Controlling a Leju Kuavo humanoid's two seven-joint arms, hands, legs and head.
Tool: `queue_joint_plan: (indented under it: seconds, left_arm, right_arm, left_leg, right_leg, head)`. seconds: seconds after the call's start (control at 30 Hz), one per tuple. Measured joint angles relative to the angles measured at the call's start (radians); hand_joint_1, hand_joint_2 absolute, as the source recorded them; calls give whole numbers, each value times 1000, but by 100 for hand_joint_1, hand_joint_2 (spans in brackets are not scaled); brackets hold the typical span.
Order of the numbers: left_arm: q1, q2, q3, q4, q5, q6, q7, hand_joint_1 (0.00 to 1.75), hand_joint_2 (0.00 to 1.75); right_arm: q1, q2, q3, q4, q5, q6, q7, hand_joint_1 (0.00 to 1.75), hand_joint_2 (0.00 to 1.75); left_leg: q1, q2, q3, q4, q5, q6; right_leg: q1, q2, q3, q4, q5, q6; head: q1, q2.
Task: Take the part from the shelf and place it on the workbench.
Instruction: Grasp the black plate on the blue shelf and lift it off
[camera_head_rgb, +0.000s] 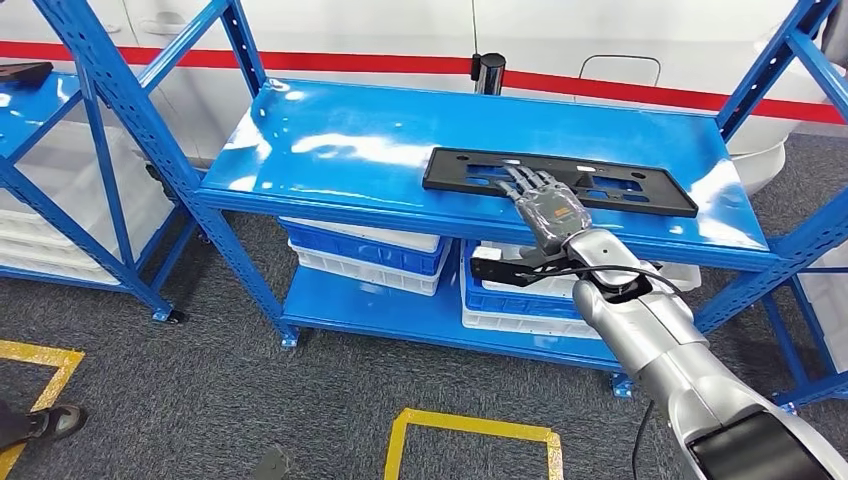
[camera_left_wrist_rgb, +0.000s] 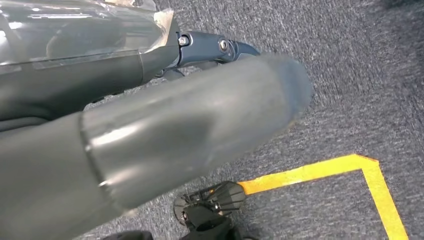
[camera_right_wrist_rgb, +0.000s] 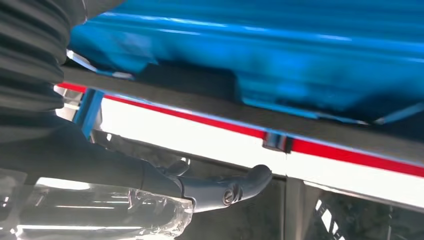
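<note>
Black part (camera_head_rgb: 560, 181) lies on the shelf (camera_head_rgb: 330, 150), right hand (camera_head_rgb: 545, 205) hovering above it, fingers spread, ungripped; lift and workbench placement remain.

Industrial workshop or warehouse — blue steel shelving racks (camera_head_rgb: 480, 160) with stacked blue and white storage crates (camera_head_rgb: 365, 250) on the lower level, grey carpeted floor (camera_head_rgb: 200, 400) marked with yellow tape lines (camera_head_rgb: 470, 425), white car behind a red barrier belt at the far side.
</note>
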Motion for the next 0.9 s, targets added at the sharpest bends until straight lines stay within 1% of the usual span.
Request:
queue_joint_plan:
  seconds: [0.03, 0.1, 0.13, 0.17, 0.2, 0.23, 0.27, 0.3, 0.33, 0.37, 0.4, 0.47, 0.5, 0.53, 0.57, 0.6, 0.63, 0.67, 0.7, 0.73, 0.77, 0.83, 0.87, 0.9]
  left_arm:
    - [0, -1, 0, 0, 0, 0, 0, 0, 0]
    - [0, -2, 1, 0, -1, 0, 0, 0, 0]
    - [-1, 0, 1, 0, -1, 0, 0, 0, 0]
    - [-2, 1, 1, 0, -1, 0, 0, 0, 0]
    - [-3, 3, 2, 0, -2, 0, 0, 0, 0]
    - [-3, 4, 2, 0, -2, 0, 0, 0, 0]
    - [-4, 4, 2, 0, -3, 0, 0, 0, 0]
    - [-4, 3, 2, 0, -3, 0, 0, 0, 0]
    - [-4, 3, 2, 0, -4, 0, 0, 0, 0]
    - [-6, 3, 2, 0, -4, 0, 0, 0, 0]
    - [-7, 3, 2, 0, -5, 0, 0, 0, 0]
    - [-8, 2, 2, 0, -5, 0, 0, 0, 0]
    - [-8, 2, 2, 0, -6, 0, 0, 0, 0]
    - [-8, 2, 2, 0, -6, 0, 0, 0, 0]
    - [-8, 2, 2, 0, -7, 0, 0, 0, 0]
    - [-8, 2, 2, 0, -7, -1, 0, 0, 0]
    - [-8, 4, 2, 0, -8, -1, -2, 0, 0]
    - [-8, 5, 2, 0, -9, -2, -7, 0, 0]
    - [-8, 7, 2, 0, -10, -1, -19, 0, 0]
    - [-8, 9, 3, 0, -10, 2, -38, 0, 0]
    - [-8, 8, 5, 0, -10, 9, -62, 0, 0]
    - [-8, 5, 11, -1, -11, 35, -113, 0, 0]
    - [-8, 2, 14, -1, -12, 51, -133, 0, 0]
    - [-9, 0, 17, -1, -13, 63, -147, 0, 0]
  right_arm:
    - [0, -2, 0, 1, 0, 0, 1, 0, 175]
    - [0, -3, 0, 1, 1, 0, 4, 0, 175]
    - [1, -4, 0, 2, 2, 0, 6, 0, 175]
    - [0, -5, 0, 2, 3, 0, 7, 0, 175]
    - [1, -6, 0, 3, 5, 0, 9, 0, 175]
    - [2, -7, 0, 4, 7, 0, 12, 0, 175]
    - [1, -8, 0, 4, 8, 0, 13, 0, 175]
    - [1, -8, -1, 3, 9, 0, 14, 0, 175]
    - [-1, -8, -2, 2, 9, 0, 15, 0, 175]
    - [-5, -8, -3, 0, 9, 0, 15, 0, 175]
    - [-7, -8, -4, -1, 9, 0, 16, 0, 175]
    - [-9, -8, -4, -2, 9, 0, 16, 0, 175]
    - [-8, -7, -4, -2, 9, 1, 16, 0, 175]
    - [-6, -7, -4, -2, 10, 1, 16, 0, 175]
    - [-6, -7, -4, -2, 10, 1, 16, 0, 175]
    - [-6, -6, -4, -3, 11, 2, 16, 0, 175]
    - [-6, -6, -4, -3, 13, 4, 17, 0, 175]
    - [-6, -5, -4, -4, 14, 6, 18, 0, 175]
    - [-6, -5, -4, -5, 15, 8, 20, 0, 175]
    - [-6, -6, -4, -7, 16, 10, 22, 0, 175]
    - [-6, -7, -4, -10, 16, 11, 23, 0, 175]
    - [-4, -13, -8, -24, 14, 11, 26, 0, 175]
    - [-5, -18, -10, -30, 13, 11, 27, 0, 175]
    - [-6, -23, -13, -35, 13, 10, 27, 34, 175]
  left_leg:
    - [6, -1, 5, 1, -5, -7]
    - [17, -2, 16, 8, -18, -26]
    - [20, -3, 19, 13, -26, -37]
    - [20, -3, 17, 20, -33, -46]
    - [19, -3, 12, 27, -40, -54]
    - [19, -3, 7, 34, -46, -61]
    - [20, -2, 3, 38, -51, -67]
    - [22, -1, 2, 43, -54, -71]
    - [25, 1, -4, 59, -58, -74]
    - [26, 3, -22, 91, -67, -76]
    - [27, 4, -54, 146, -81, -78]
    - [25, 4, -151, 284, -123, -79]
    - [23, 5, -195, 333, -133, -76]
    - [20, 4, -225, 350, -123, -69]
    - [14, 4, -235, 330, -92, -57]
    - [4, 4, -226, 277, -45, -40]
    - [-8, 4, -206, 208, 8, -17]
    - [-21, 4, -186, 147, 45, 4]
    - [-32, 3, -171, 104, 67, 20]
    - [-39, 3, -163, 83, 75, 29]
    - [-43, 2, -160, 76, 73, 31]
    - [-39, 5, -145, 53, 84, 30]
    - [-36, 6, -136, 39, 89, 29]
    - [-32, 7, -128, 27, 93, 28]
  right_leg:
    - [-8, -1, 5, -37, 29, 15]
    - [-23, -4, 44, -161, 102, 46]
    - [-27, -4, 58, -208, 123, 56]
    - [-26, -4, 64, -235, 124, 51]
    - [-25, -3, 65, -241, 120, 37]
    - [-22, -1, 62, -236, 110, 18]
    - [-20, -1, 62, -232, 106, -4]
    - [-21, 1, 64, -227, 109, -16]
    - [-20, 3, 67, -225, 106, -24]
    - [-19, 5, 73, -227, 103, -31]
    - [-16, 7, 78, -228, 100, -37]
    - [-8, 7, 87, -229, 91, -49]
    - [-2, 8, 92, -229, 86, -54]
    - [4, 8, 98, -229, 81, -58]
    - [10, 9, 106, -229, 75, -61]
    - [17, 9, 115, -231, 71, -64]
    - [20, 9, 125, -233, 67, -66]
    - [25, 10, 132, -237, 64, -67]
    - [28, 11, 137, -240, 62, -67]
    - [28, 12, 139, -242, 60, -65]
    - [31, 12, 140, -245, 58, -62]
    - [32, 9, 138, -242, 52, -57]
    - [33, 7, 129, -225, 41, -56]
    - [33, 4, 110, -187, 24, -56]
  head:
    - [0, 0]
    - [1, 0]
    - [2, 0]
    - [6, 0]
    - [6, 0]
    - [6, 0]
    - [3, 0]
    - [-2, 0]
    - [-4, 0]
    - [-6, 0]
    - [-8, 0]
    - [-10, 0]
    - [-10, 0]
    - [-10, 0]
    - [-10, 0]
    - [-10, 0]
    - [-9, 0]
    - [-8, 0]
    - [-6, 0]
    - [-5, 0]
    - [-4, 0]
    - [-5, 0]
    - [-4, 0]
    - [-4, 0]
